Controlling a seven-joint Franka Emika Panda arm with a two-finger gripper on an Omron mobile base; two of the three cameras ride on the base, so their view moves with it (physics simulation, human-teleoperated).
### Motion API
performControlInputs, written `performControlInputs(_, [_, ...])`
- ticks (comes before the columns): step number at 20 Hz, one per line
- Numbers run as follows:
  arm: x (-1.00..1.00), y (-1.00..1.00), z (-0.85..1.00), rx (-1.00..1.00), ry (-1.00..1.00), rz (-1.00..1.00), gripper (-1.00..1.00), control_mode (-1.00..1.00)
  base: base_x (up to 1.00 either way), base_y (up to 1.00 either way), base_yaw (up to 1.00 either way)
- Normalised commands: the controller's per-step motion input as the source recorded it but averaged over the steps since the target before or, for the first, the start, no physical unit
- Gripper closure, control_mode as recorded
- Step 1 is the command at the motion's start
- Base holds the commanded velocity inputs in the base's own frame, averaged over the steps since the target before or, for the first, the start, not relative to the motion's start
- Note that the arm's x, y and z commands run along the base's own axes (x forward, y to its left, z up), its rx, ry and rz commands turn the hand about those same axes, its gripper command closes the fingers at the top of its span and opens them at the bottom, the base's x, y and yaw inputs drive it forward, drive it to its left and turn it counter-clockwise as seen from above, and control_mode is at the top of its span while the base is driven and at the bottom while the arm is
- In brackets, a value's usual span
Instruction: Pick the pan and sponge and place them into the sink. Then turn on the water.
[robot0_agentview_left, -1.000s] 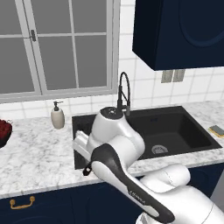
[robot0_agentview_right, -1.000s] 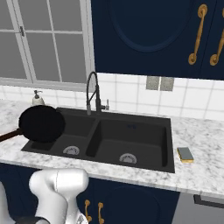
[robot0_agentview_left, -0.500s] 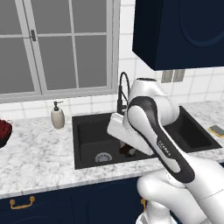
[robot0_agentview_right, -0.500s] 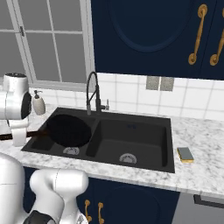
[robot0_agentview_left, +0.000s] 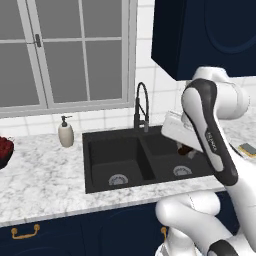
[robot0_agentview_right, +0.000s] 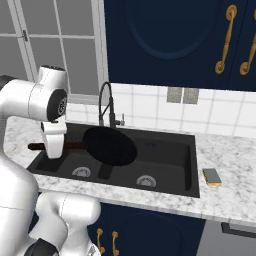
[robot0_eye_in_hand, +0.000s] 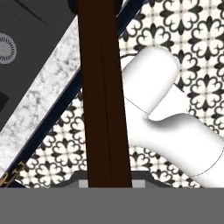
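The black pan (robot0_agentview_right: 110, 145) hangs level above the black double sink (robot0_agentview_right: 172, 165), over the divider between its basins. My gripper (robot0_agentview_right: 52, 146) is shut on the pan's dark reddish-brown handle (robot0_eye_in_hand: 103, 87), which runs straight up the hand view. In the left base view the gripper (robot0_agentview_left: 183, 146) sits over the right basin, behind my forearm. The sponge (robot0_agentview_right: 212, 176) lies on the counter right of the sink, also visible as the sponge (robot0_agentview_left: 248, 148). No stream falls from the faucet (robot0_agentview_right: 106, 105).
A white soap dispenser (robot0_agentview_left: 65, 132) stands on the marble counter left of the sink (robot0_agentview_left: 120, 155). A dark bowl of red fruit (robot0_agentview_left: 4, 150) is at the far left edge. Behind the faucet (robot0_agentview_left: 141, 107) is a window; dark blue cabinets hang above.
My arm has swung to the right, carrying the pan from the left end of the sink to above its middle. The sponge has not moved.
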Motion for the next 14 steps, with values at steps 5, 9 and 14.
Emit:
performControlInputs(5, [0.01, -1.00, 0.12, 0.00, 0.00, 0.05, 1.00, -1.00, 0.00, 0.00, 0.00])
performControlInputs(9, [0.36, -1.00, 0.00, 0.00, 0.00, 0.28, 1.00, -1.00, 0.00, 0.00, 0.00])
performControlInputs(14, [0.60, -0.85, -0.01, 0.00, 0.00, 0.54, 1.00, -1.00, 0.00, 0.00, 0.00])
